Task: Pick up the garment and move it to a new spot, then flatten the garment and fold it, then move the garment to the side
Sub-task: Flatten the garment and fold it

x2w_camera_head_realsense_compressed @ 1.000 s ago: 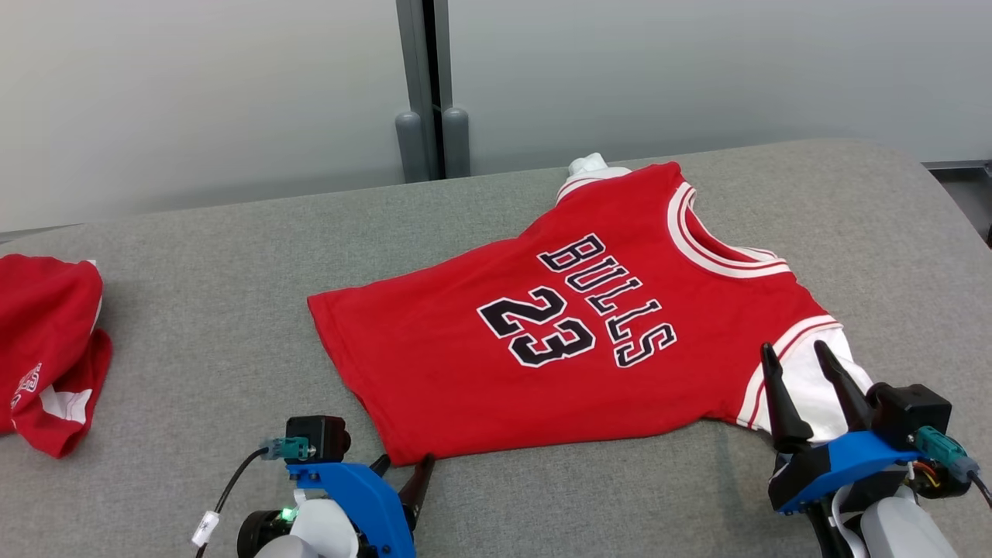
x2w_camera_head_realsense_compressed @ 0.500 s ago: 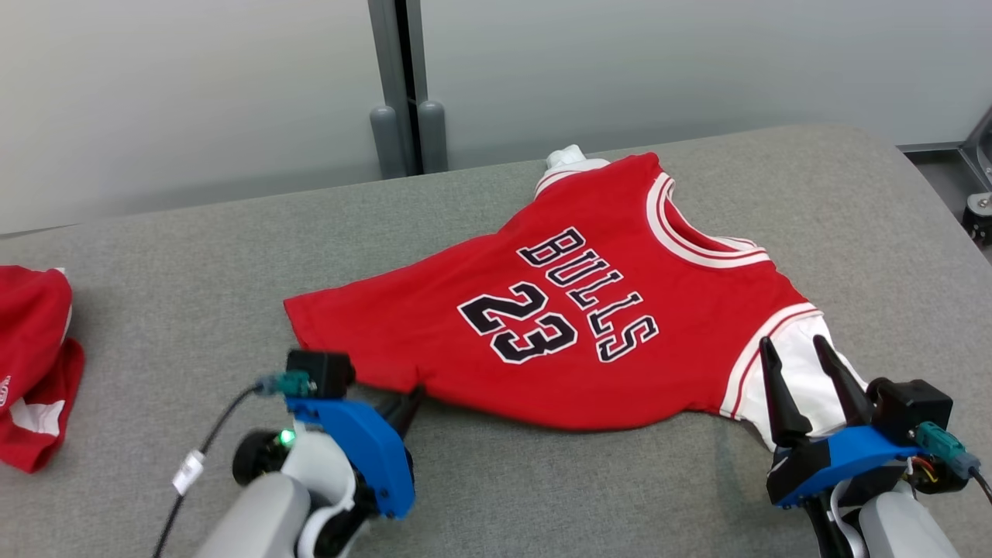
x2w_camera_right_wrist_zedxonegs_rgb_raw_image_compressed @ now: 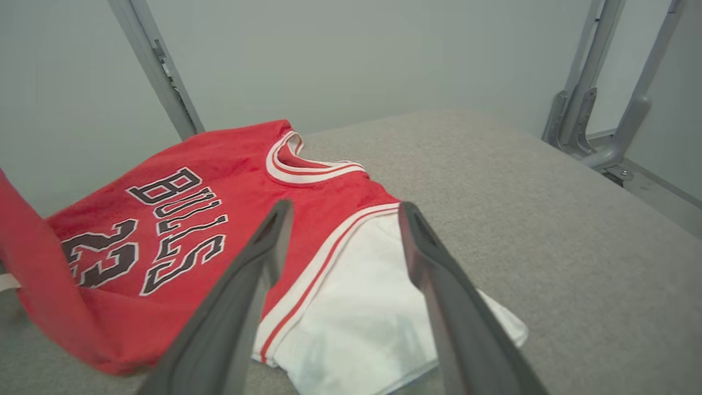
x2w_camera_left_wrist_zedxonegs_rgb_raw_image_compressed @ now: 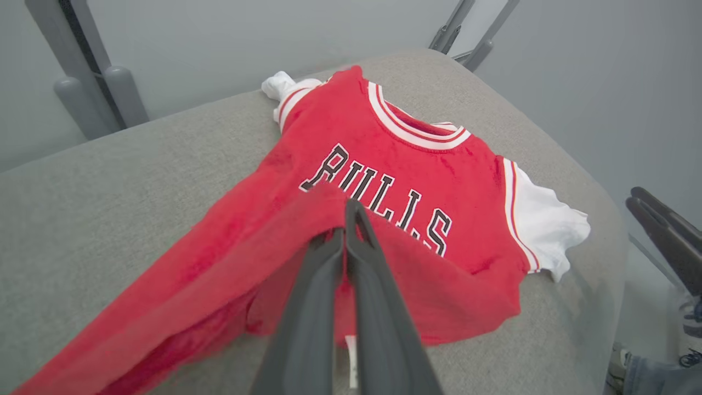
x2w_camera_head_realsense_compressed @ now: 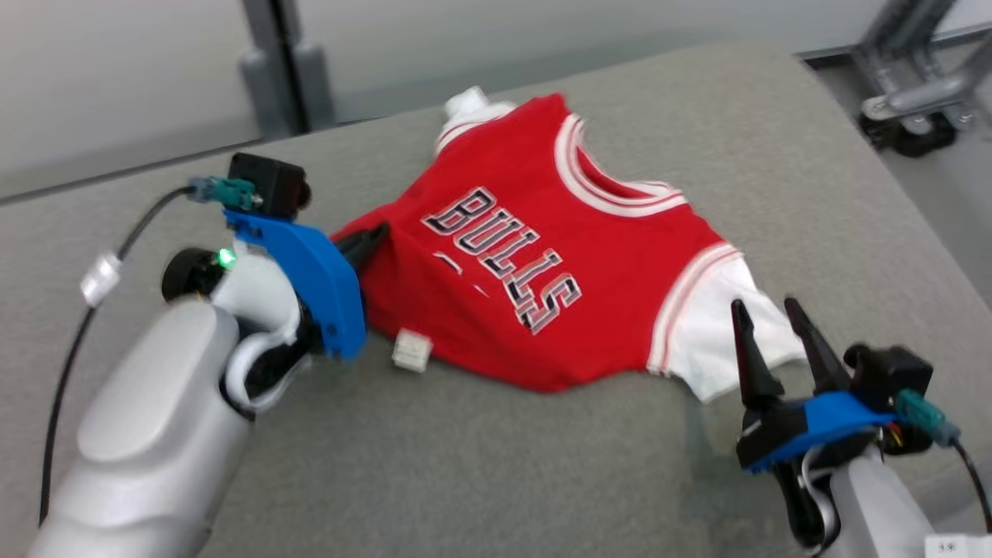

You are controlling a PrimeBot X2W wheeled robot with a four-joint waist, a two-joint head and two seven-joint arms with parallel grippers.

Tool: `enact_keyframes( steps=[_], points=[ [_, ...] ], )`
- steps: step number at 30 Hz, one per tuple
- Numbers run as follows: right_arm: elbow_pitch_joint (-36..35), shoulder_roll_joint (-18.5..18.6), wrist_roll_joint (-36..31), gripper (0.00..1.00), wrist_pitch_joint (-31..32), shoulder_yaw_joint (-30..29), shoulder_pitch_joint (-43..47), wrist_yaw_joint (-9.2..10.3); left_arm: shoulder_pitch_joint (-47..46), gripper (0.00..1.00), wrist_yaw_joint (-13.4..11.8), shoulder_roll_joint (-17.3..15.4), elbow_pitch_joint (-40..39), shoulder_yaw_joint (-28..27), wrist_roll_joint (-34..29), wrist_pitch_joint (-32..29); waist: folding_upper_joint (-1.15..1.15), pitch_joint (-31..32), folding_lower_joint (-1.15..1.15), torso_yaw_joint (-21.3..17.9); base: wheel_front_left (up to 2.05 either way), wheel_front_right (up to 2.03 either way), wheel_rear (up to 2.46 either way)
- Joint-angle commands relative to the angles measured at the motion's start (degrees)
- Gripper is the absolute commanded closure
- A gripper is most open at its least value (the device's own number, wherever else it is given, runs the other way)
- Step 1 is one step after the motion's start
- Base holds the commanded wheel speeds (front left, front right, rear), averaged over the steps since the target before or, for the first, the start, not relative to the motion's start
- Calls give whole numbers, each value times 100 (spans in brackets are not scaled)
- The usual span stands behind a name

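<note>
The garment (x2w_camera_head_realsense_compressed: 542, 232) is a red jersey with black lettering and white sleeves, lying on the grey padded table (x2w_camera_head_realsense_compressed: 465, 465). My left gripper (x2w_camera_head_realsense_compressed: 376, 232) is shut on its lower hem and holds that edge lifted and folded back over the printed front; in the left wrist view the closed fingertips (x2w_camera_left_wrist_zedxonegs_rgb_raw_image_compressed: 351, 206) pinch the red cloth (x2w_camera_left_wrist_zedxonegs_rgb_raw_image_compressed: 417, 164). A white label (x2w_camera_head_realsense_compressed: 411, 350) shows under the raised fold. My right gripper (x2w_camera_head_realsense_compressed: 763, 306) stands open just before the near white sleeve (x2w_camera_right_wrist_zedxonegs_rgb_raw_image_compressed: 356, 307), its fingers either side of the sleeve's white cloth (x2w_camera_right_wrist_zedxonegs_rgb_raw_image_compressed: 346, 207), touching nothing.
The table's rounded right edge falls away close to my right arm, with a grey metal frame (x2w_camera_head_realsense_compressed: 907, 101) on the floor beyond it. A grey post (x2w_camera_head_realsense_compressed: 283, 70) stands against the pale wall behind the table. My right fingers show at the edge of the left wrist view (x2w_camera_left_wrist_zedxonegs_rgb_raw_image_compressed: 663, 230).
My left gripper closed on the jersey's lower hem and carried it up and over toward the lettering, covering the number. The head camera swung right and down. My right gripper stayed open.
</note>
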State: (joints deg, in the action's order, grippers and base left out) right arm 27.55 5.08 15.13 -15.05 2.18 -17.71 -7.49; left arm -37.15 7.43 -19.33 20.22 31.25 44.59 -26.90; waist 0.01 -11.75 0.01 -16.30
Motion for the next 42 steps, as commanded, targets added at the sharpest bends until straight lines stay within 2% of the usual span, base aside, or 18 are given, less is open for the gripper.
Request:
enact_keyframes(
  steps=[1, 7, 12, 13, 14, 21, 25, 30, 35, 42],
  points=[
    [-11, -42, 32, 0, -18, 23, -103, -1, -287, 100, 8, 31, 214, -69, 167, 38, -1, -31, -1, -226, 0, 0, 0],
    [-10, -140, 99, 0, -18, 48, -150, -1, -913, 100, 8, 158, 1121, -143, 613, 239, -1, -212, -1, -738, 0, 0, 0],
    [-35, -182, 121, 0, -18, 65, -159, -1, -1233, 100, 8, 297, 1747, 8, 847, 690, -1, -264, -1, -884, 0, 0, 0],
    [-40, -193, 112, 0, -18, 65, -163, -1, -1257, 80, 8, 316, 1845, 47, 901, 775, -1, -259, -1, -885, 0, 0, 0],
    [-32, -199, 99, 0, -18, 81, -163, -1, -1275, 0, 8, 318, 1972, 89, 946, 829, -1, -243, -1, -873, 0, 0, 0],
    [18, -154, -5, 0, -18, 84, -108, -1, -1324, 0, 8, -14, 1944, 846, 1192, 827, -1, -57, -1, -575, 0, 0, 0],
    [25, -106, -20, 0, -17, 115, -97, -1, -1172, 0, 8, -224, 1710, 1252, 1440, 509, -1, 13, -1, -462, 0, 0, 0],
    [35, -57, -30, 0, -18, 190, -126, -1, -1064, 0, 8, -634, 1169, 1824, 1980, -130, -1, 25, -1, -375, 0, 0, 0],
    [23, -82, 62, 0, -18, 300, -200, -1, -1208, 0, 8, -857, 1155, 2191, 2049, -184, -1, -108, -1, -502, 0, 0, 0],
    [-25, -165, 178, 0, -18, 355, -277, -1, -1461, 0, 8, -1128, 1581, 2535, 2011, 1, -1, -392, -1, -887, 0, 0, 0]
  ],
)
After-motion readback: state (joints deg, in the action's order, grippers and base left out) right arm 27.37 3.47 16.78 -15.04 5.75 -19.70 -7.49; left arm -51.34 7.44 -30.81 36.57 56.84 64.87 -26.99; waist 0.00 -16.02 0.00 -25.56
